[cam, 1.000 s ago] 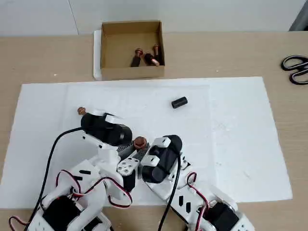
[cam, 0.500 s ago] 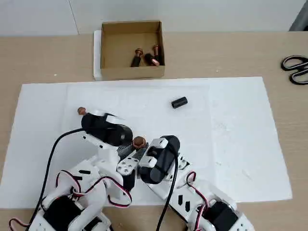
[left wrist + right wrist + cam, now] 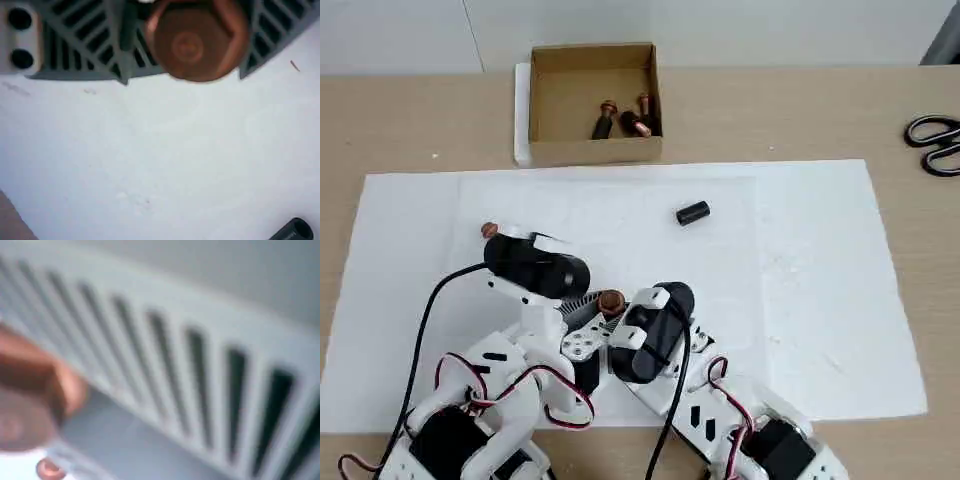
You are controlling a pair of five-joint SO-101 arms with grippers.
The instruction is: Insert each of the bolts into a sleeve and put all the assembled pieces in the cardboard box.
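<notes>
A copper-headed bolt (image 3: 611, 300) is held between the two arms near the table's front; in the left wrist view its head (image 3: 192, 42) sits between ribbed grey fingers (image 3: 75, 50). My left gripper (image 3: 597, 305) is open around it. My right gripper (image 3: 623, 320) is pressed close against the same spot, and the right wrist view has the bolt's copper blur (image 3: 30, 390) beside a ribbed finger. A second bolt (image 3: 489, 230) lies by the left arm. A loose black sleeve (image 3: 692, 213) lies mid-sheet. The cardboard box (image 3: 550, 100) at the back holds three assembled pieces (image 3: 603, 118).
A white paper sheet (image 3: 800, 280) covers the work area. Scissors (image 3: 935, 143) lie at the far right edge of the wooden table. Both arms' bodies and cables crowd the front centre.
Both arms have barely moved. The held bolt head has sunk a little toward the front, and the left arm's wrist has shifted slightly left.
</notes>
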